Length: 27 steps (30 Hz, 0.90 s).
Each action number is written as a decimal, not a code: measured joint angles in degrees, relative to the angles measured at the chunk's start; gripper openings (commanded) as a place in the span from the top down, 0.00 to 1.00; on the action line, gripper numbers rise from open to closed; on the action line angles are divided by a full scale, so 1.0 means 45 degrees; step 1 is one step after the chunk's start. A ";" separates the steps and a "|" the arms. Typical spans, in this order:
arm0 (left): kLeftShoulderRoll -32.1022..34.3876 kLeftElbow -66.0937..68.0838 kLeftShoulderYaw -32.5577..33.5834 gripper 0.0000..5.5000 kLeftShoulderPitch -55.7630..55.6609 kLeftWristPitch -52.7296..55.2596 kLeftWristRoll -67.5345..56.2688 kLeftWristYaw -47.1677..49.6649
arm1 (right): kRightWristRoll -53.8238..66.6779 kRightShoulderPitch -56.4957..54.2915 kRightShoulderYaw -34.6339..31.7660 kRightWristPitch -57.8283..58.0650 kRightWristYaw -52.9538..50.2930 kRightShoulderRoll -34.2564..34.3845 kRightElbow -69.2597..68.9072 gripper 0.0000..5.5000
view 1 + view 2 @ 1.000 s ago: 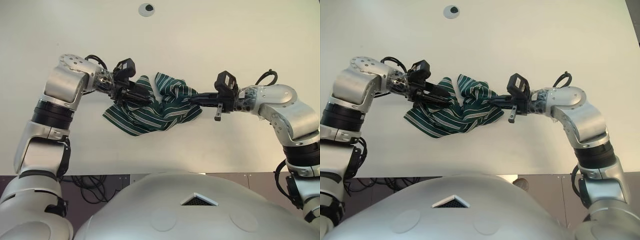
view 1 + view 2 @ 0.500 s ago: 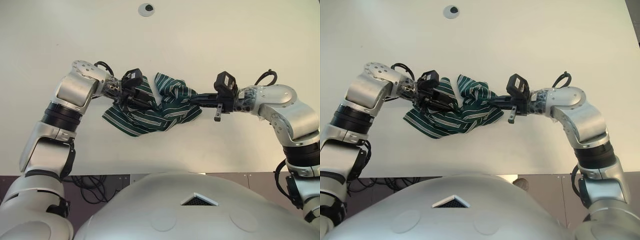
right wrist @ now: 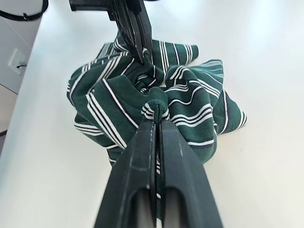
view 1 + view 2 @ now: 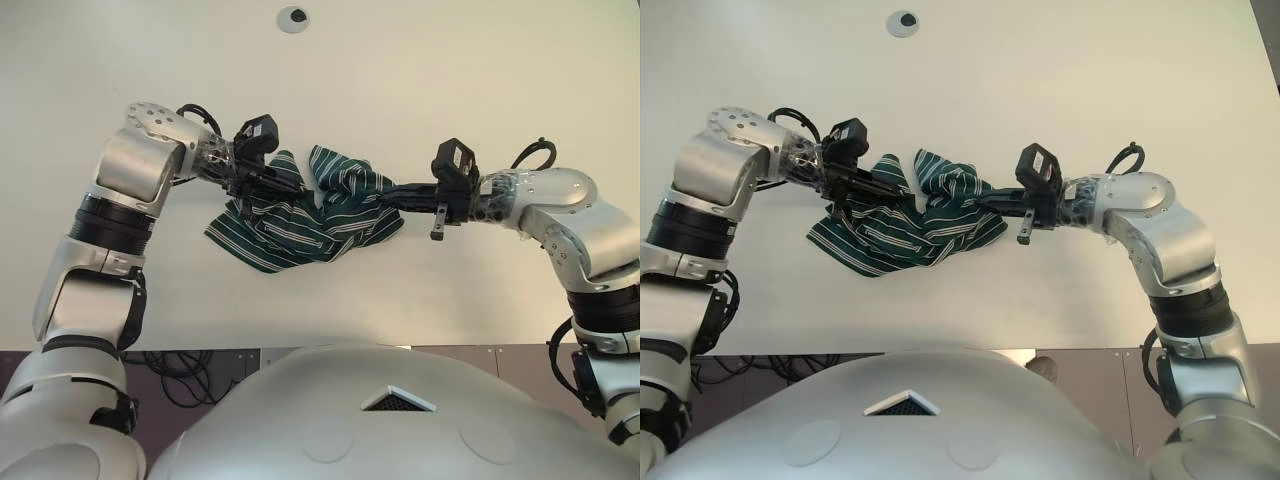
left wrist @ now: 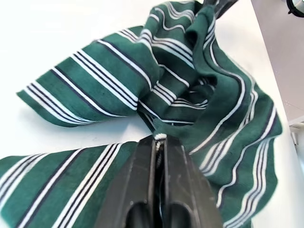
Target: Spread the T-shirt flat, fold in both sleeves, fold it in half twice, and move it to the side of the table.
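- Left eye view showed the T-shirt (image 4: 300,222) lying crumpled in a heap on the white table (image 4: 470,90), between the two arms.
- The left gripper (image 4: 298,188) was at the left upper part of the shirt. Its two fingers were pressed together on a fold of the green striped cloth. In the left wrist view a small bit of fabric showed between the tips.
- The right gripper (image 4: 388,194) was at the right side of the heap. Its fingers were closed tightly on a bunched edge of the shirt, as the right wrist view showed.
- The two grippers pointed toward each other, near but not touching, with folds of cloth between them.
- The lower part of the shirt rested on the table.
- A small round dark thing (image 4: 293,18) sat at the far side of the table, well apart from the shirt.
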 measured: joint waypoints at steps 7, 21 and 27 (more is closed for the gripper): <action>0.0544 0.0308 0.2461 1.00 -0.2414 0.0286 -0.0923 0.0559 | 0.1984 -0.3280 -0.1998 0.0533 -0.0391 0.1039 0.1374 1.00; -0.1903 1.2843 0.2204 1.00 -1.0683 -0.7591 0.3713 0.5887 | -0.3817 -1.3808 -0.0860 -0.6970 -0.0893 0.2988 1.6380 1.00; -0.2349 1.4435 0.2184 1.00 -1.1888 -0.8485 0.5056 0.8027 | -0.4979 -1.5839 -0.1405 -0.9082 -0.2450 0.3403 1.9918 1.00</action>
